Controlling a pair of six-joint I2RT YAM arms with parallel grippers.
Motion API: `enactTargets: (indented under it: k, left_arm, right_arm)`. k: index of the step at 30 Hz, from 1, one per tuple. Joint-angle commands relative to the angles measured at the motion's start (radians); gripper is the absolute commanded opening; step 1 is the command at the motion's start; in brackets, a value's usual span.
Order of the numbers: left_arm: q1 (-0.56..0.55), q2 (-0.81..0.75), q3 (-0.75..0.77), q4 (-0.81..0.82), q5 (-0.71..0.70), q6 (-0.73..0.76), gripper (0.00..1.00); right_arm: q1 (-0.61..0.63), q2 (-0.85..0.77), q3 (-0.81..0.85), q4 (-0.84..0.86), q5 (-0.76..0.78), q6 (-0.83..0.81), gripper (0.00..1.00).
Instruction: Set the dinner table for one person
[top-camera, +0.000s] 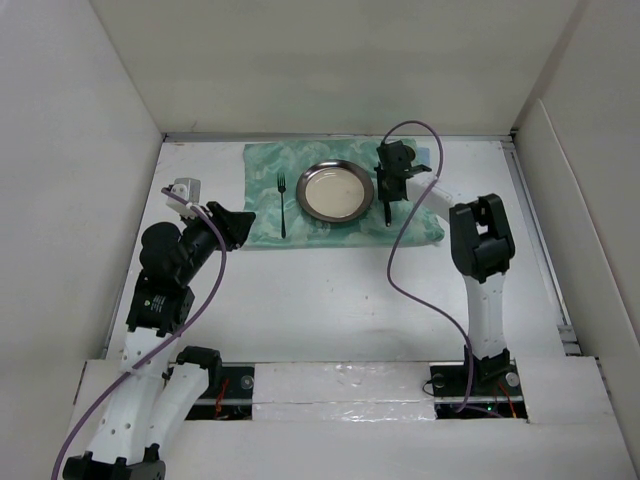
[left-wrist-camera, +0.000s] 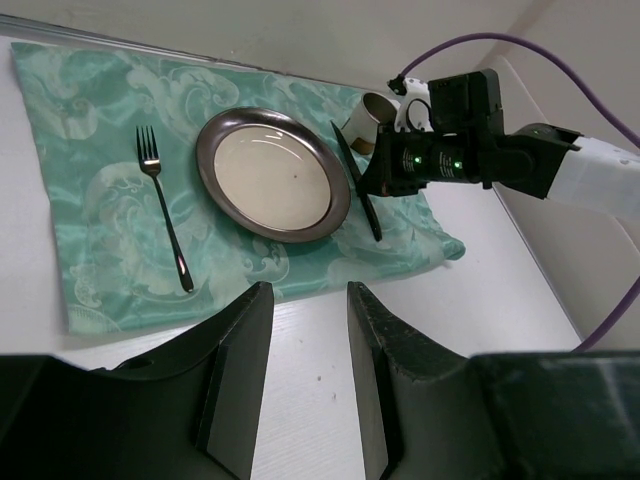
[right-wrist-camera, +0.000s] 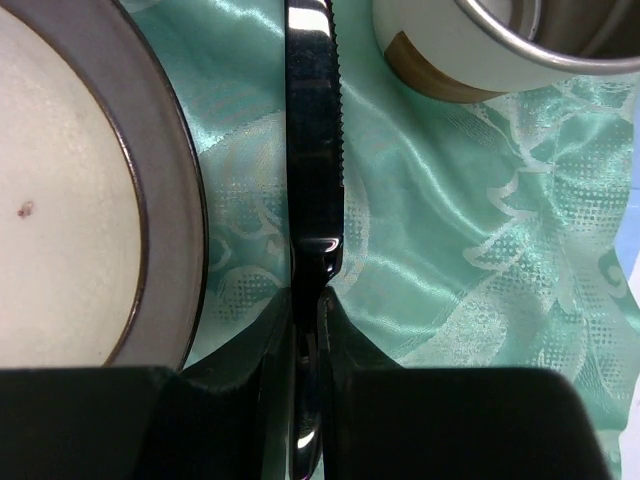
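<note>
White table (top-camera: 330, 300) fills the frame, green cloth (top-camera: 262, 190) at its upper middle bearing plate (top-camera: 336, 190), fork (top-camera: 282, 205) to its left, cup (right-wrist-camera: 450, 55) upper right. My right jaws clamp the knife (right-wrist-camera: 312, 150) just right of the plate; my left jaws gape, empty. Risk: a crooked release may drop the blade on the rim, or bump the cup.

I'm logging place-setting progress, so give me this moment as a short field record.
mat: green cloth on dinner table
plate: mid-cloth, empty
fork: on cloth, left of plate
knife: right of plate, over cloth, held by right gripper
cup: near knife tip, far right of cloth
left gripper: open, empty, near side of cloth
</note>
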Motion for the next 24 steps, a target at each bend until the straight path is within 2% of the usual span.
enactTargets:
  k: [1, 8, 9, 11, 12, 13, 14, 16, 17, 19, 22, 24]
  left_arm:
    - [-0.004, -0.001, 0.015, 0.032, 0.010, 0.013, 0.32]
    - [-0.004, -0.003, 0.011, 0.033, 0.014, 0.011, 0.33]
    - [-0.004, -0.004, 0.009, 0.038, 0.017, 0.010, 0.33]
    - [-0.004, -0.007, 0.011, 0.036, 0.010, 0.008, 0.33]
    - [-0.004, -0.004, 0.011, 0.035, 0.010, 0.008, 0.33]
    - [-0.004, -0.004, 0.011, 0.036, 0.010, 0.011, 0.34]
    - [-0.004, -0.006, 0.011, 0.035, 0.008, 0.013, 0.34]
    - [-0.004, -0.010, 0.009, 0.035, -0.004, 0.011, 0.34]
    - [-0.004, -0.012, 0.009, 0.032, -0.010, 0.013, 0.39]
    - [-0.004, -0.010, 0.012, 0.024, -0.032, 0.011, 0.42]
    - [-0.004, -0.015, 0.012, 0.025, -0.032, 0.013, 0.50]
    - [-0.004, -0.027, 0.008, 0.032, -0.032, 0.013, 0.54]
  right_arm:
    - [-0.006, 0.006, 0.062, -0.019, 0.003, 0.011, 0.00]
    - [-0.006, -0.004, 0.021, -0.016, 0.031, 0.053, 0.00]
    - [-0.006, -0.011, 0.019, -0.018, 0.036, 0.056, 0.04]
    - [-0.006, -0.024, 0.010, -0.015, 0.034, 0.055, 0.17]
    - [-0.006, -0.034, 0.004, -0.006, 0.033, 0.051, 0.31]
    - [-0.006, -0.061, 0.001, -0.006, 0.031, 0.050, 0.37]
    - [-0.006, -0.078, -0.001, -0.007, 0.022, 0.047, 0.48]
    - [0.012, -0.148, -0.024, -0.003, -0.007, 0.044, 0.56]
    - [0.012, -0.181, -0.034, 0.002, -0.015, 0.044, 0.64]
    - [0.025, -0.256, -0.082, 0.023, -0.029, 0.050, 0.70]
    - [0.060, -0.437, -0.152, 0.048, -0.041, 0.050, 0.82]
    - [0.107, -0.613, -0.200, 0.080, 0.029, 0.070, 0.92]
